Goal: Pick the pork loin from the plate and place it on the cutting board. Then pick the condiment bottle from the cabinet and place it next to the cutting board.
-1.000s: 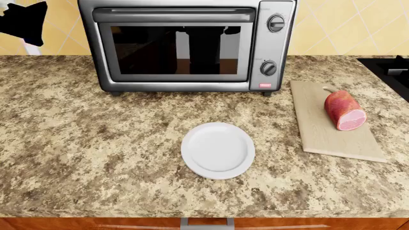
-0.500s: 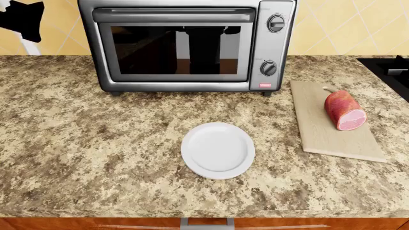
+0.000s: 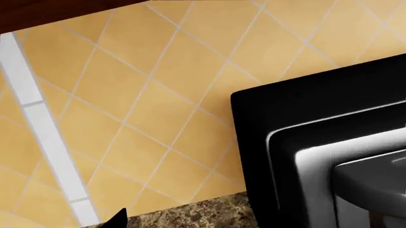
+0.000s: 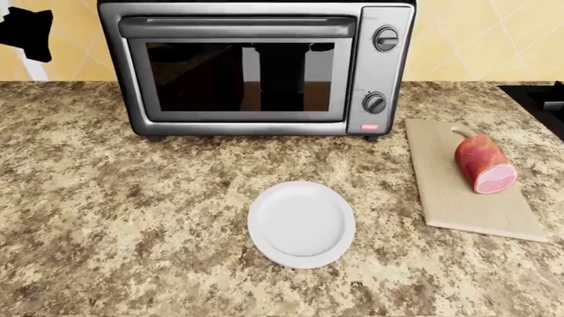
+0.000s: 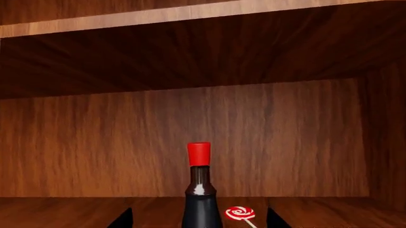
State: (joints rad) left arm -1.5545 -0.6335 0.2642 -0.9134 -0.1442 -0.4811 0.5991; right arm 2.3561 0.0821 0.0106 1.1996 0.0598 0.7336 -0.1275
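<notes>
The pork loin point(image 4: 485, 165) lies on the cutting board point(image 4: 463, 198), right of the toaster oven. On the counter in front of the oven sits the white plate point(image 4: 302, 224), with nothing on it. In the right wrist view the condiment bottle point(image 5: 199, 190), black with a red top, stands upright on the cabinet shelf point(image 5: 63, 211). My right gripper point(image 5: 198, 222) is open, its dark fingertips point(image 5: 123, 219) on either side of the bottle and well apart from it. My left gripper point(image 3: 203, 223) is open near the tiled wall beside the oven; only one fingertip point(image 3: 118, 219) shows.
A red and white swirl lollipop point(image 5: 240, 213) lies on the shelf right beside the bottle. The toaster oven point(image 4: 255, 66) stands at the back of the granite counter point(image 4: 105, 198). My left arm point(image 4: 26, 32) shows dark at the upper left. A black stovetop edge point(image 4: 542, 99) is at the far right.
The head view has shifted, so the oven, plate and board sit slightly lower in it. The left arm's dark shape has drifted towards the left. The pork loin stays on the board.
</notes>
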